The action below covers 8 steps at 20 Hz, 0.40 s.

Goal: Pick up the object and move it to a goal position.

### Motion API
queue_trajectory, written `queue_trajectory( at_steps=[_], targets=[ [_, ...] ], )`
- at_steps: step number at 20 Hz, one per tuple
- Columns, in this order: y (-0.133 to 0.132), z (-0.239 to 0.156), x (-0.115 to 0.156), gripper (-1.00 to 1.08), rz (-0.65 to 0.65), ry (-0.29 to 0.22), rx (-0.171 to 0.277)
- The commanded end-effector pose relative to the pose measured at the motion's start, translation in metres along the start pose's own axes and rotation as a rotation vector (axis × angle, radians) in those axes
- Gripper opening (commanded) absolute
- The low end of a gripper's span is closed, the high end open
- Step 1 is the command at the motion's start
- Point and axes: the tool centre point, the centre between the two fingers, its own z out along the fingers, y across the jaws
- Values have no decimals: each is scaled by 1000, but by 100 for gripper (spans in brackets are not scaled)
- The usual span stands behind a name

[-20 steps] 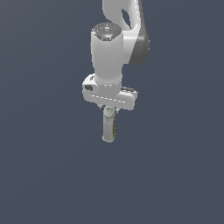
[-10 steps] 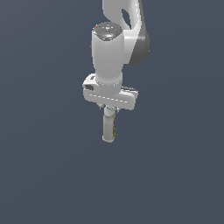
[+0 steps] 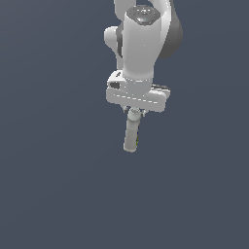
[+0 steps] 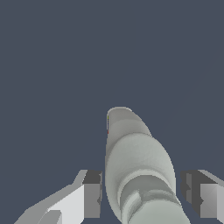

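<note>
**Above the plain floor, the bottle rides higher with the arm**

Seen from the exterior view, the arm [image 3: 143, 44] and its load sit higher in the picture than a second ago and half a second ago, when the two looked nearly alike. The bottle [image 3: 131, 135] has kept its place under the gripper [image 3: 133, 113] through that shift, so the hold looks sound; my reading is that the pick is done and the carry is under way. No goal marker shows in either picture, so how far remains cannot be told. The arm points straight down, its wide wrist block level, and the bottle hangs below it, leaning slightly toward the exterior view's left at its lower end, a thin green-yellow strip just visible on its edge. Nothing but the flat dark ground [image 3: 53, 185] lies around it.

From the wrist view, the bottle [image 4: 138, 170] runs out away from the camera between the two fingers [image 4: 89, 192], one on each side of it. Small gaps seem to show between the pads and the body, so actual contact cannot be confirmed here, though the bottle's hanging free in the other view argues for a clamp on its upper part.
</note>
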Motion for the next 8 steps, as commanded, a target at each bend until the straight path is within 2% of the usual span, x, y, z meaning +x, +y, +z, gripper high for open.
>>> queue_trajectory(
  at_steps=[1,8],
  targets=[
    [-11,-15,-6,-100,0,11,4],
    [-21,-22,-11,-100,0,10,4]
  ],
)
